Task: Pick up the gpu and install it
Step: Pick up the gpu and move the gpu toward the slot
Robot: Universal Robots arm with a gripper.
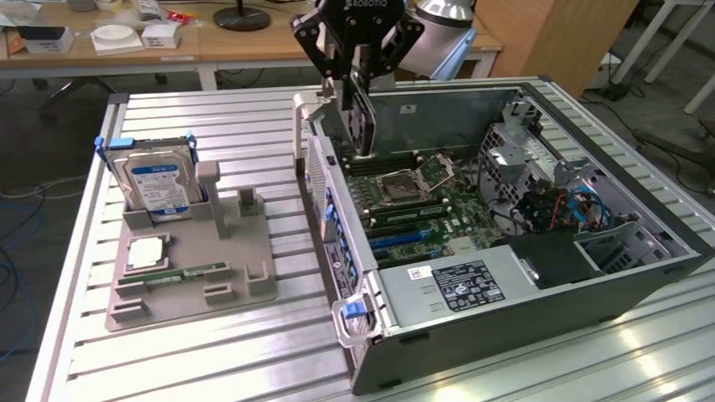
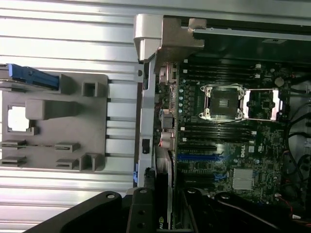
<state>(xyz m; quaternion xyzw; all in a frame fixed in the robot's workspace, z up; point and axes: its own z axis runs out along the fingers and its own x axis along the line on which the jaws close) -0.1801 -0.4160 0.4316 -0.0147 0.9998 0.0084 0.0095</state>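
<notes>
A slatted metal desk [image 1: 223, 352] carries an open computer case [image 1: 625, 276] lying on its side; the gpu [image 1: 362, 117] hangs upright over the motherboard near the case's rear wall, clamped in the claw [image 1: 360, 75]

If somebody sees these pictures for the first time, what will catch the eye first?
The open computer case, motherboard exposed, takes up the exterior view's right. Above its far end the pincer grips the gpu, hanging upright on edge. On the exterior view's left, a hard drive stands upright in a grey holder.
</notes>
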